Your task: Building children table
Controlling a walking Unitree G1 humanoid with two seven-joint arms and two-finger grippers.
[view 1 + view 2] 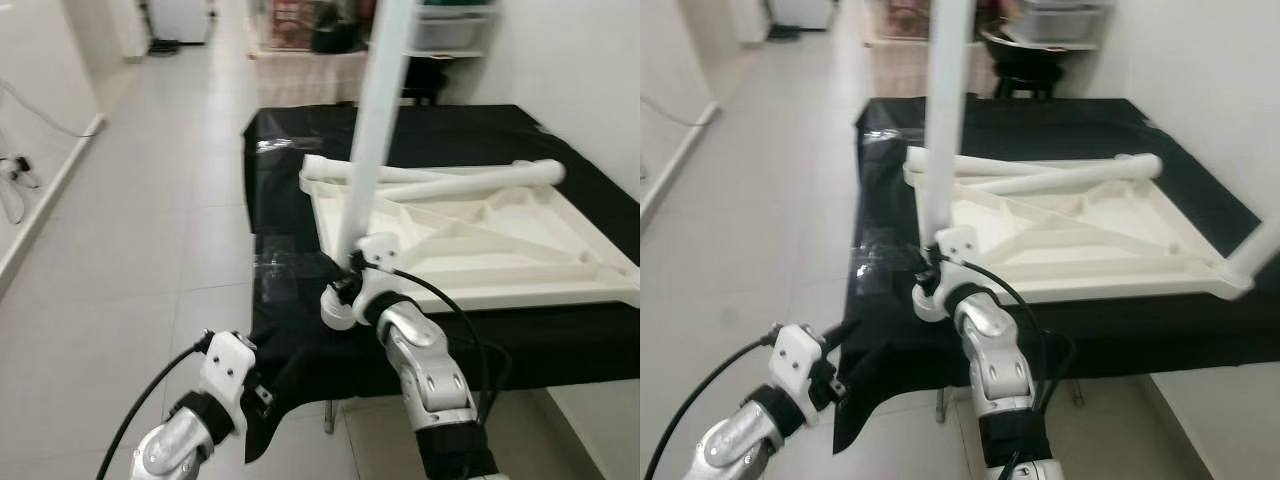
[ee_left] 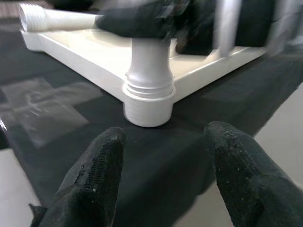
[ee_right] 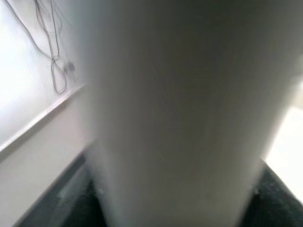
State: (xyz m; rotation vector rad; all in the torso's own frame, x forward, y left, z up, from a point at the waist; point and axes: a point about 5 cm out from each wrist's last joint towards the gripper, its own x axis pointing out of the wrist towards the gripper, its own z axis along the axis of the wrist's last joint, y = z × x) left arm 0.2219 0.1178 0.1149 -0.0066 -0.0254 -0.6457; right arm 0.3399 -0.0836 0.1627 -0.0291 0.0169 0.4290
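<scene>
Left eye view: white leg [image 1: 378, 120] upright (long axis vertical), pinched by right gripper [image 1: 350, 275]; left gripper [image 2: 163, 175] spread.

A pale tiled floor [image 1: 150, 230] runs down a corridor between white walls [image 1: 40, 70], brightly lit.

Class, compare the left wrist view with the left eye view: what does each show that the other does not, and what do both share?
Left wrist alone: the threaded joint where the upright leg meets its corner socket, and the left gripper, fingers apart.

Left eye alone: the two loose legs' full length, the tiled floor, and the right gripper holding the upright leg.

Shared: upright leg, white tabletop, black cloth.
</scene>
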